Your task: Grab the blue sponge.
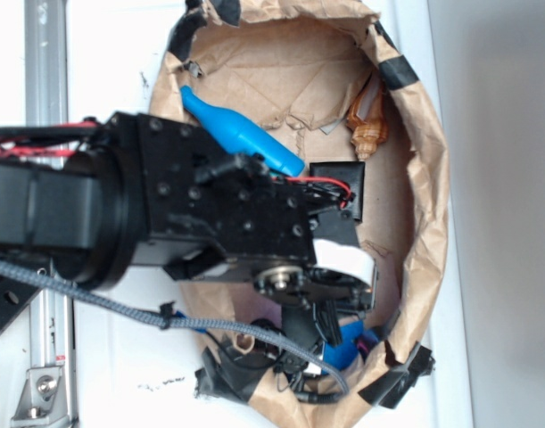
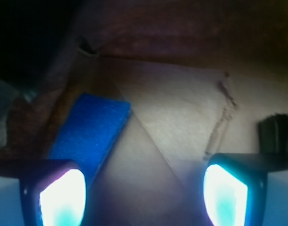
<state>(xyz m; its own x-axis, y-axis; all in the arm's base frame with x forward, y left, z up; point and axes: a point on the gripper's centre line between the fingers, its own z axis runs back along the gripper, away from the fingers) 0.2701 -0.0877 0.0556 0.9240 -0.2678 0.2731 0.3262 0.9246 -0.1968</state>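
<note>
In the wrist view the blue sponge point(image 2: 89, 129) lies flat on brown paper, slanting from upper right to lower left, just above my left fingertip point(image 2: 63, 197). My gripper point(image 2: 144, 195) is open, its two pads far apart with only bare paper between them. The sponge sits left of the gap and partly behind the left finger. In the exterior view a bit of the blue sponge point(image 1: 343, 346) shows under my gripper point(image 1: 330, 321) at the lower end of the paper basin; the arm hides most of it.
A long blue plastic bottle point(image 1: 239, 132) lies in the upper part of the crumpled brown paper basin point(image 1: 424, 178). An amber twisted object point(image 1: 368, 125) rests near the right wall. A black block point(image 1: 339, 183) sits mid-basin. Cables point(image 1: 120, 303) trail below the arm.
</note>
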